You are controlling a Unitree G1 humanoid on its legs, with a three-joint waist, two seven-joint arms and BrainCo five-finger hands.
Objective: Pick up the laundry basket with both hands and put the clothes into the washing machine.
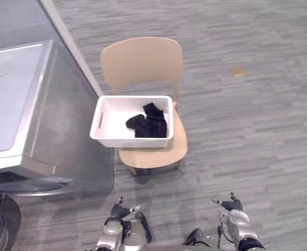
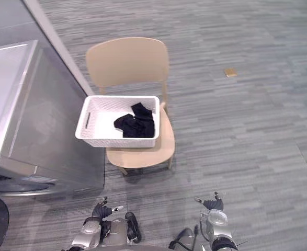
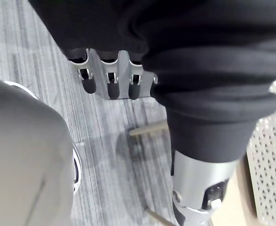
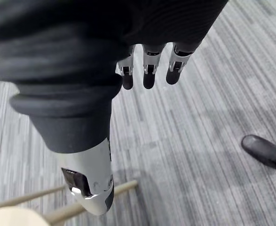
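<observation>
Basket (image 1: 123, 141) w/ clothes (image 1: 148, 125) — on chair (image 1: 141, 63)

White laundry basket (image 1: 103, 119) sits on the seat of a light wooden chair (image 1: 141, 63), with its left end overhanging the seat towards the washing machine (image 1: 17, 104). Black clothes (image 1: 149, 123) lie bunched in the basket's right half; the left half is bare. The silver-grey machine stands just left of the chair. A small tan object (image 1: 238, 71) lies on the grey floor (image 1: 258, 136), well right of the chair. Left hand (image 1: 123, 212) and right hand (image 1: 230, 205) sit low at the bottom edge, well apart from the basket, holding nothing.
</observation>
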